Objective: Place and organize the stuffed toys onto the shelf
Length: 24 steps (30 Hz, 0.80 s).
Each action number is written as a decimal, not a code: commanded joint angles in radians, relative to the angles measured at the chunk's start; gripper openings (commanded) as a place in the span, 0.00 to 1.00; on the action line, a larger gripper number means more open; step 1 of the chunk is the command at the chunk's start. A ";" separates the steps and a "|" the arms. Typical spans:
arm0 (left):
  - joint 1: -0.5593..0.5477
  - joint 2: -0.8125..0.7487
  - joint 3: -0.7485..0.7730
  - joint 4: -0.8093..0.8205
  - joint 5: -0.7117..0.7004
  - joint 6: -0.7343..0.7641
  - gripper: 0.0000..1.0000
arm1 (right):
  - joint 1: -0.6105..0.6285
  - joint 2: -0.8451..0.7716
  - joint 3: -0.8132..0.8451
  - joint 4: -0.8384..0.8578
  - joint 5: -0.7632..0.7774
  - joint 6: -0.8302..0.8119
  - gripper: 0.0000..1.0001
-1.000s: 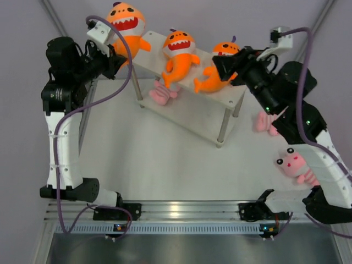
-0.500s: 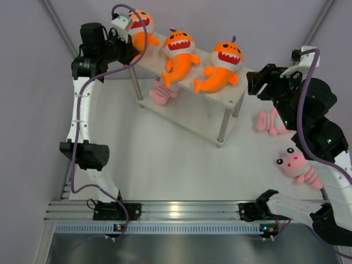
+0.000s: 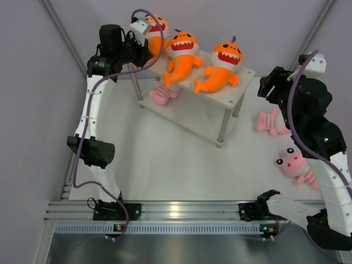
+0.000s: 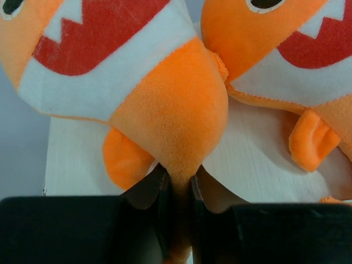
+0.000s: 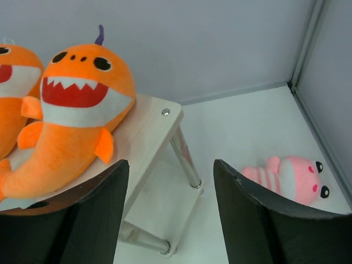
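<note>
Three orange stuffed toys stand in a row on the top board of the white shelf (image 3: 235, 87). My left gripper (image 3: 144, 48) is shut on the tail of the leftmost one (image 3: 157, 28), at the shelf's far left end. In the left wrist view that toy (image 4: 165, 104) fills the frame, its tail pinched between my left gripper (image 4: 179, 184), and it presses against the middle toy (image 4: 286, 49). The middle toy (image 3: 180, 52) and the right one (image 3: 223, 63) lie free. My right gripper (image 3: 265, 88) hangs open and empty beside the shelf's right end. One pink striped toy (image 3: 162, 93) lies on the lower board.
Two pink striped toys (image 3: 270, 122) (image 3: 295, 165) lie on the table right of the shelf, under my right arm. The right wrist view shows the right orange toy (image 5: 77, 110), a silver shelf leg (image 5: 187, 159) and a pink toy (image 5: 291, 179) near the enclosure wall.
My left arm has moved down and right, bringing its orange toy along the shelf top against the middle one. My right arm has drawn back to the right, away from the right toy.
</note>
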<state>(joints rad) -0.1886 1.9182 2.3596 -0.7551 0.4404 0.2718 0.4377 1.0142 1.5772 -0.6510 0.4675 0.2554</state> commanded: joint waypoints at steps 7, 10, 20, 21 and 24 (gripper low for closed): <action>0.003 -0.067 -0.025 0.069 -0.043 0.075 0.59 | -0.218 -0.009 -0.037 -0.035 -0.133 0.039 0.69; 0.003 -0.082 -0.029 0.069 -0.074 0.084 0.67 | -0.356 -0.009 -0.081 -0.019 -0.257 0.065 0.71; 0.003 -0.264 -0.112 0.069 -0.137 0.128 0.96 | -0.818 0.162 -0.310 0.201 -0.638 0.209 0.72; 0.003 -0.287 -0.124 0.069 -0.135 0.133 0.97 | -0.832 0.193 -0.319 0.220 -0.627 0.206 0.72; 0.003 -0.382 -0.203 0.069 -0.121 0.133 0.99 | -0.856 0.322 -0.313 0.232 -0.619 0.191 0.74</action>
<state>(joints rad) -0.1864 1.6543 2.1998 -0.7357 0.3157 0.3817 -0.3893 1.2488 1.2675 -0.5041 -0.0792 0.4252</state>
